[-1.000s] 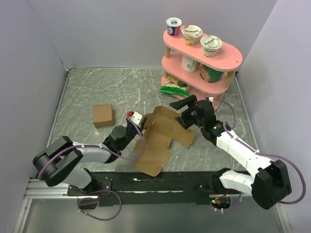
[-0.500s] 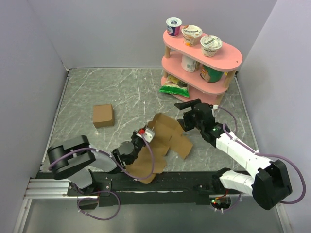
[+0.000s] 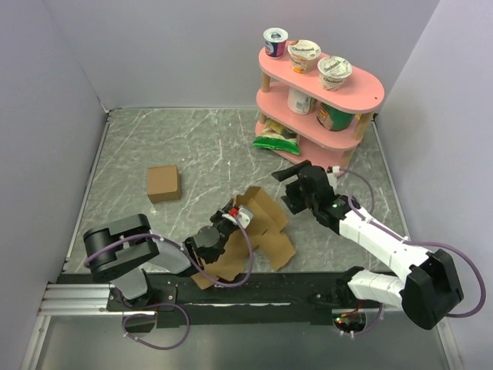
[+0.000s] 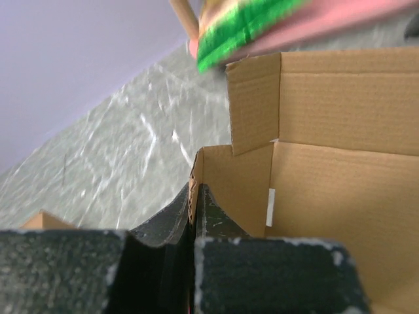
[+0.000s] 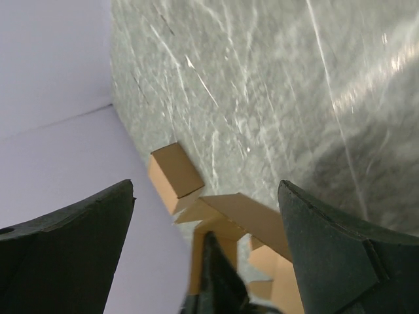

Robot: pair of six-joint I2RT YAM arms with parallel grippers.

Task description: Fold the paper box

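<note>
The paper box point(image 3: 266, 231) is a brown cardboard cutout, partly raised off the table near the front middle. My left gripper point(image 3: 237, 212) is shut on one of its upright edges. In the left wrist view the black fingers point(image 4: 216, 219) pinch that corrugated edge, and the creased panels of the paper box point(image 4: 334, 131) rise to the right. My right gripper point(image 3: 285, 190) hangs open just right of the sheet and holds nothing. Its wrist view shows the right gripper point(image 5: 206, 190) spread wide above the paper box point(image 5: 252, 219).
A small closed cardboard cube point(image 3: 162, 183) sits at the left, and the right wrist view shows the cube point(image 5: 173, 173) too. A pink three-tier shelf point(image 3: 362, 96) with yogurt cups stands at the back right. A green snack bag point(image 3: 276, 141) lies at its foot.
My left gripper has dragged the paper box toward the table's near edge and tipped part of it upright. My right gripper has moved slightly down and stayed open.
</note>
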